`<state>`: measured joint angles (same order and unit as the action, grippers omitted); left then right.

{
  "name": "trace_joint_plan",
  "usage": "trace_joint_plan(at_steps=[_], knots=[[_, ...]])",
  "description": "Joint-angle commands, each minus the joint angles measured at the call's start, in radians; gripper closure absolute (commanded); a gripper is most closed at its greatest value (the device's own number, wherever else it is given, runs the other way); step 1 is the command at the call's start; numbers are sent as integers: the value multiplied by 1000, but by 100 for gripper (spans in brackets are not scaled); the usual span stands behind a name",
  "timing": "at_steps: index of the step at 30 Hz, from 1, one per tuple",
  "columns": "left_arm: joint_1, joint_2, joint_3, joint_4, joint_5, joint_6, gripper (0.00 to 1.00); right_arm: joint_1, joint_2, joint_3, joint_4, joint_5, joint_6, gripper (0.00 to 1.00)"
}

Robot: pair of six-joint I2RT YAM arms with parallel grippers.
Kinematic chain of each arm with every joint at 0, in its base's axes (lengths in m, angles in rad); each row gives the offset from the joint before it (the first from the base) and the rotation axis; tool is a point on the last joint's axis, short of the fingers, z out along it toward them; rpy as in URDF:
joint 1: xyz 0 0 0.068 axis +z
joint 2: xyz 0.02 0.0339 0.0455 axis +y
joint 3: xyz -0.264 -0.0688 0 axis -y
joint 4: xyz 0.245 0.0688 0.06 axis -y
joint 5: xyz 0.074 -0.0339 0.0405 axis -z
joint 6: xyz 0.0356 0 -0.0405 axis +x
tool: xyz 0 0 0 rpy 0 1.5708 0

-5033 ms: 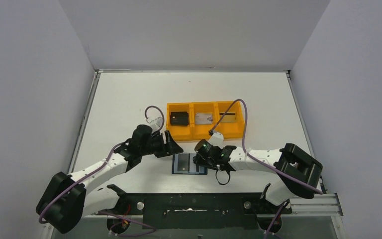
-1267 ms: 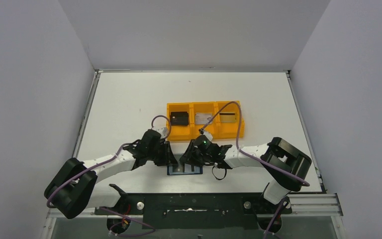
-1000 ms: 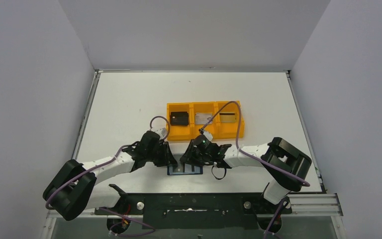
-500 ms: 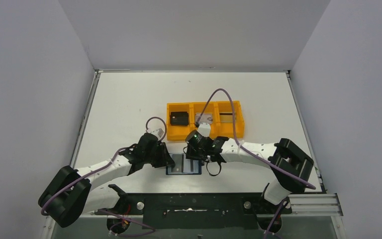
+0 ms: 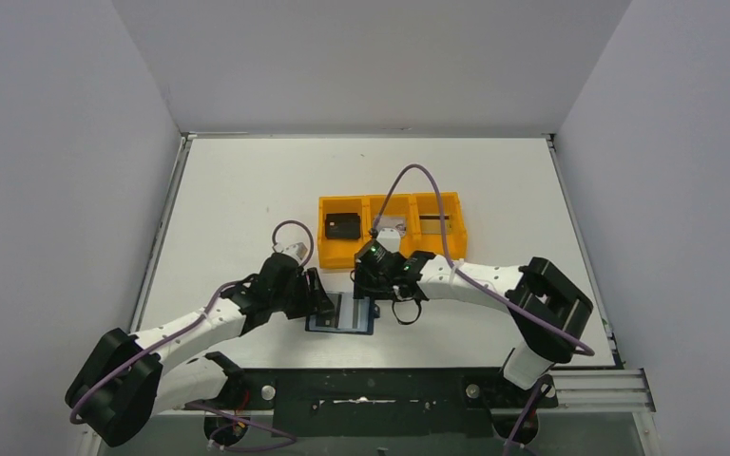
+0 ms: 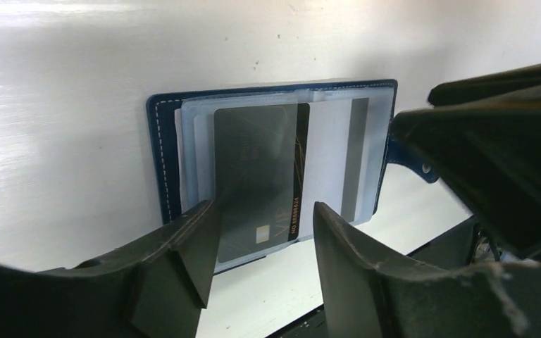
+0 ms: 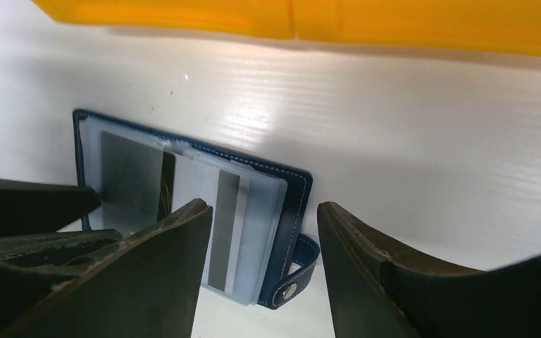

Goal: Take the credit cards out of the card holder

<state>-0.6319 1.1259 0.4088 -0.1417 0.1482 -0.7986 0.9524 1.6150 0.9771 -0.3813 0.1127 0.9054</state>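
The navy card holder lies open on the white table, near the front edge. In the left wrist view its clear sleeves hold a dark grey credit card, and another card's grey stripe shows to the right. My left gripper hovers open over the holder's near edge, nothing between its fingers. My right gripper is open above the holder's tab side and snap tab, holding nothing. From above, the left gripper and right gripper flank the holder.
An orange three-compartment tray stands just behind the holder, its wall close above the right gripper. It holds a black card, a silver-grey card and a gold-tan striped card. Purple cables loop over both wrists.
The right gripper has opened wider. The holder has slid a little left. The right gripper has moved left and toward the tray, and the left arm has drawn back to the left.
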Motion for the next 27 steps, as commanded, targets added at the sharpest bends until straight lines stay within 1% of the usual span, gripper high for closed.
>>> trace_joint_plan(at_steps=[1,3,6,8,9,13,18,20,24,26,27], knots=[[7,-43,47,-81,-80,25,47,23,38,4,75,-66,2,41],[8,-54,49,-90,-97,25,43,32,67,14,67,-66,10,40],[9,-63,57,-108,-117,25,41,52,123,48,13,-36,9,40],[9,-68,55,-110,-120,24,41,69,148,75,-33,1,10,42],[10,-67,51,-105,-118,24,41,76,156,84,-51,20,12,45],[14,-49,36,-91,-92,17,41,88,169,103,-112,81,44,64],[17,-54,25,-89,-95,13,41,86,130,81,-130,138,69,77],[17,-57,24,-93,-102,13,41,80,107,64,-116,130,63,76],[18,-52,25,-93,-101,16,41,85,73,73,-97,113,42,60],[17,-51,24,-94,-102,16,41,88,63,95,-91,98,28,53],[17,-52,24,-95,-100,16,41,89,65,110,-95,93,24,51]])
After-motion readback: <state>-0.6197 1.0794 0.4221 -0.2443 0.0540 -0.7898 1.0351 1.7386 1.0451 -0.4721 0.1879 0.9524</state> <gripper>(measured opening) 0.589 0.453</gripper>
